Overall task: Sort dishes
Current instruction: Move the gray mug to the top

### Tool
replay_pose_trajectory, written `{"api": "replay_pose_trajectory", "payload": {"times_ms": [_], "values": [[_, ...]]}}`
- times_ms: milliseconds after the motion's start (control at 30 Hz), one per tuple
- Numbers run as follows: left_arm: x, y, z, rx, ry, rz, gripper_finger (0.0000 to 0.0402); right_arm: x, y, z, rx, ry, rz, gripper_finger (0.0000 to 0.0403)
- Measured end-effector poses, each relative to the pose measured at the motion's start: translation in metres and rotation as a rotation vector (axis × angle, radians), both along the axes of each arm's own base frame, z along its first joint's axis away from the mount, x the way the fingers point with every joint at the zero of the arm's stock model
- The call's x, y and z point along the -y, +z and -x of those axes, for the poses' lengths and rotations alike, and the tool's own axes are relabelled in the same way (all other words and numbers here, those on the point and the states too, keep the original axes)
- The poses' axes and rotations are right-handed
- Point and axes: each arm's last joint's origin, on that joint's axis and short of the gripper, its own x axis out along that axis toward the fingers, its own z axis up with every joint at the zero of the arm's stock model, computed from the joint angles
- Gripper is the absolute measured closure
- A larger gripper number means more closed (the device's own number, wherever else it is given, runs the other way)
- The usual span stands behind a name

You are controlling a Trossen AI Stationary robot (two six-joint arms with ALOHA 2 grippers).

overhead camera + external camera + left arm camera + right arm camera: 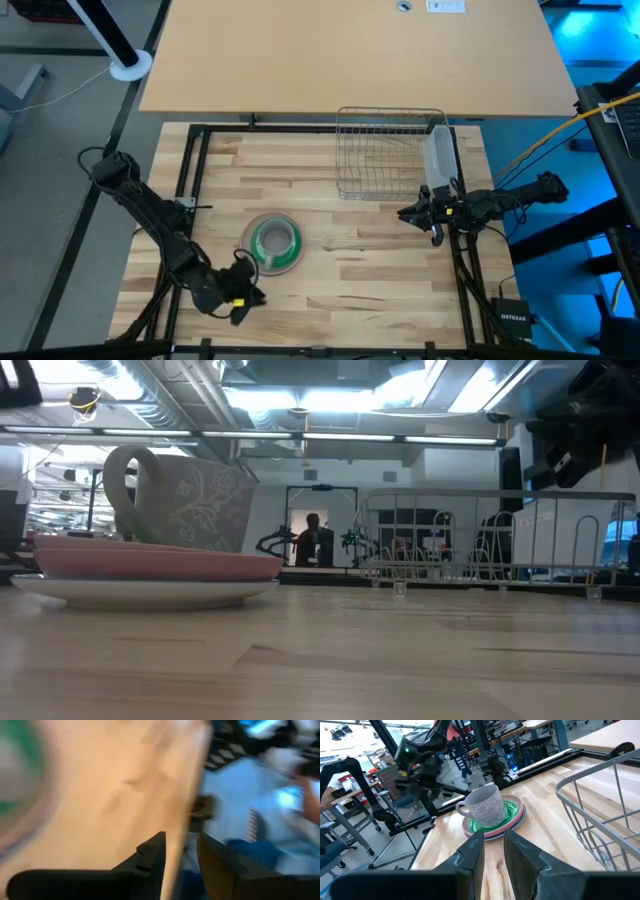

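Observation:
The dishes stand in one stack [272, 243] at the table's near middle. A white plate [140, 592] is at the bottom, a pink plate [150, 564] lies on it, and a green plate [512, 815] lies on that. A grey cup [185, 495] stands upright on top. My left gripper [238, 297] is near the table's near edge, left of the stack, fingers nearly together, empty. My right gripper [412, 213] hovers in front of the wire rack, fingers nearly together, empty, pointing toward the stack.
A wire dish rack [388, 152] stands at the far right of the table, with a translucent tub [440, 158] against its right side. Bare wood lies between the stack and the rack. A person [315, 540] stands far back in the room.

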Motion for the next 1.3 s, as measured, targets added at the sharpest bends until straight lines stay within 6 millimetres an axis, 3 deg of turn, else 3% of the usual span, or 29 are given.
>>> {"api": "replay_pose_trajectory", "payload": {"times_ms": [133,400,633,900,1300], "values": [[-0.007,-0.005,0.003,-0.025,0.102,-0.058,0.0316,0.0,0.0,0.0,0.0,0.0,0.0,0.0325],[-0.008,-0.006,0.002,-0.025,0.115,-0.068,0.0315,0.0,0.0,0.0,-0.001,0.0,0.001,0.0325],[-0.009,-0.007,0.003,-0.033,0.105,-0.099,0.0279,0.0,0.0,0.0,0.0,0.0,0.001,0.0325],[-0.029,-0.015,-0.001,-0.13,0.201,-0.16,0.0215,0.0,0.0,0.0,0.0,0.0,0.001,0.0325],[-0.048,-0.018,-0.018,-0.147,0.295,-0.164,0.0205,0.0,0.0,0.0,0.0,0.0,0.001,0.0325]]}}
